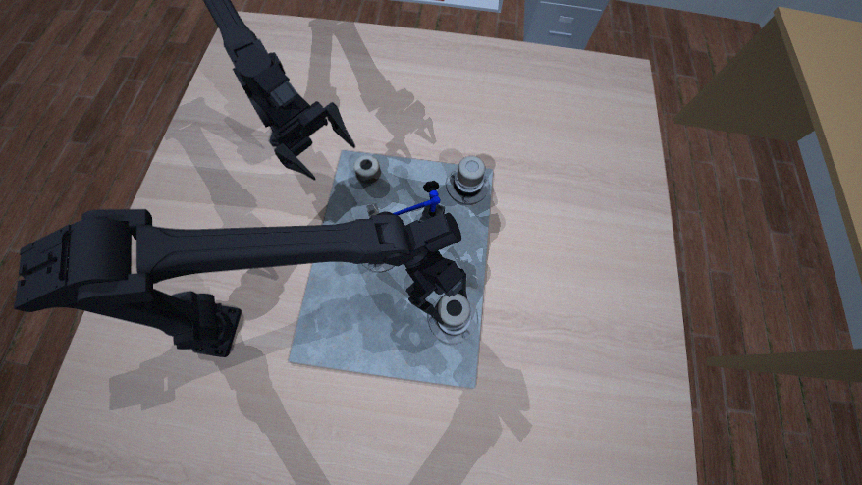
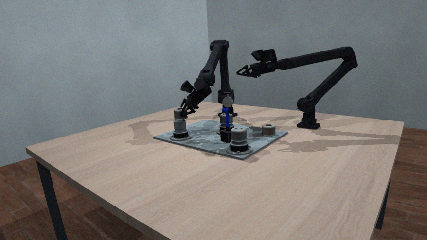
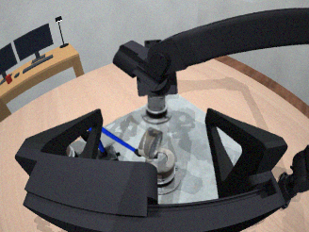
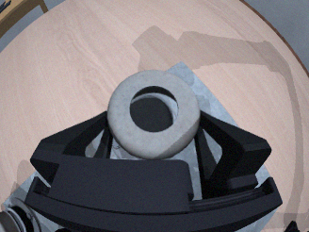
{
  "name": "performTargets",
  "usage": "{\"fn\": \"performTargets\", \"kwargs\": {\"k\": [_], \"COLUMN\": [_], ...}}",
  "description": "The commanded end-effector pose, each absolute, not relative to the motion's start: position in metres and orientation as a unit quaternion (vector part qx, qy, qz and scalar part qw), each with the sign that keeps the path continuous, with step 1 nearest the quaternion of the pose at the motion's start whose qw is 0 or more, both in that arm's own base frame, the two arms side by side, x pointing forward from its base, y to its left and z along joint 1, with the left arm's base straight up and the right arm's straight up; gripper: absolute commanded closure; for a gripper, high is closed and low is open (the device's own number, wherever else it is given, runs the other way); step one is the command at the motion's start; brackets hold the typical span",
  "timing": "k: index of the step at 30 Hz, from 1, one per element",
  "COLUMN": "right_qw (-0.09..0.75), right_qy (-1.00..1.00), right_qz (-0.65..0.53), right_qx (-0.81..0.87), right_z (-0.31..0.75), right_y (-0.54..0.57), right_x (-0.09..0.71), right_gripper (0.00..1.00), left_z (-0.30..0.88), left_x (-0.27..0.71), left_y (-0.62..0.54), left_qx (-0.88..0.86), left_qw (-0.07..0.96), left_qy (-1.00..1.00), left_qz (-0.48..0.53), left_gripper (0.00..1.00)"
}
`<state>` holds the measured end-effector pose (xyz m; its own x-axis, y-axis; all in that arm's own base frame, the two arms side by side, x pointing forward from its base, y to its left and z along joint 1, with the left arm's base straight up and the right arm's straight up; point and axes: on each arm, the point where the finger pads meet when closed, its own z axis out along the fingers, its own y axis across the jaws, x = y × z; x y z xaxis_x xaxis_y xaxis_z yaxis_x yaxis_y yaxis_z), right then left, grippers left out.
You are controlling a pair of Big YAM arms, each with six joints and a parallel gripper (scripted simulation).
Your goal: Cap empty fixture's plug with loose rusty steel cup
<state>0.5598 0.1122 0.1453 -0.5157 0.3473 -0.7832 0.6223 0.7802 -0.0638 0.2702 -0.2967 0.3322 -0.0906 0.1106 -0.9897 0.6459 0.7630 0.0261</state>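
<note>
Left gripper: fingers wide apart, nothing between the tips. Toward twelve o'clock, the right arm's gripper is at the top of a fixture; contact cannot be determined. Near centre, a second fixture carries a cup, with a tilted round disc just above it. A blue rod runs from ten o'clock toward that disc. Two monitors stand on a desk at ten o'clock.

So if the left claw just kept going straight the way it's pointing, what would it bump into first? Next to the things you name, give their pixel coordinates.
Probably the other arm [image 1: 271,245] [image 2: 210,65] [image 3: 212,42], which crosses ahead of the left claw [image 1: 334,162] [image 2: 238,73] [image 3: 154,110], though height and depth are hard to judge.
</note>
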Motion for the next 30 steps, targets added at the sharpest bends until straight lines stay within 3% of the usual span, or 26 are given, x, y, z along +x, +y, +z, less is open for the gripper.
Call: {"fn": "performTargets", "kwargs": {"k": [1,30], "right_qw": [0.43,0.438], "right_qy": [0.837,0.834], "right_qz": [-0.151,-0.142], "right_qx": [0.305,0.304], "right_z": [0.164,0.17], "right_y": [0.116,0.13], "right_x": [0.581,0.59], "right_gripper": [0.33,0.33], "left_z": [0.389,0.385], "left_x": [0.29,0.313], "left_y": [-0.309,-0.321], "left_qx": [0.248,0.252], "left_qw": [0.65,0.65], "left_qy": [0.681,0.682], "left_qz": [-0.229,-0.222], "left_gripper": [0.0,0.0]}}
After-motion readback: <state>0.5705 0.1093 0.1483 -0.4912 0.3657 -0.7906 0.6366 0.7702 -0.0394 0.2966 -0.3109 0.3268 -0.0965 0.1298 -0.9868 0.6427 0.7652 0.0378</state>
